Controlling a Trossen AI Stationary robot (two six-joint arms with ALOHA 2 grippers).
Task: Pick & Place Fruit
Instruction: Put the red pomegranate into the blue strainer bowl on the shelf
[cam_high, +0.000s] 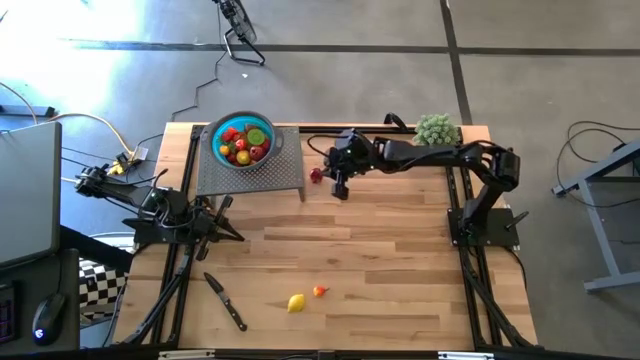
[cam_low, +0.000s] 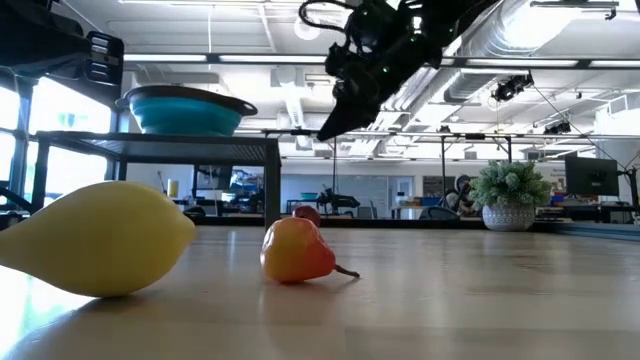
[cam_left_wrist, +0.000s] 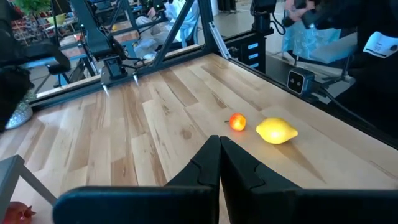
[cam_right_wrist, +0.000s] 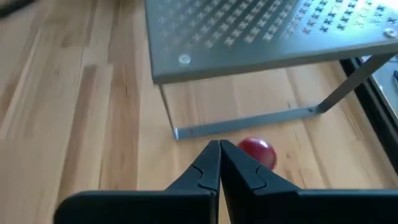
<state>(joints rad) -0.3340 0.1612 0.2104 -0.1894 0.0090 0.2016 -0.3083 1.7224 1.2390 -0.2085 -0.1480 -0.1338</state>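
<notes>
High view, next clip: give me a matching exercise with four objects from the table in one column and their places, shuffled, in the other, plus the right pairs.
Things:
1. teal bowl
2. lemon
3. red fruit
4. knife

Places:
A. on bare wood just beside the grey stand, below the right gripper
B. on top of the grey stand, with fruit inside
C. near the front edge, toward the left arm's side
D. near the front edge, next to a small orange fruit

Pairs: 1-B, 2-D, 3-A, 4-C
</notes>
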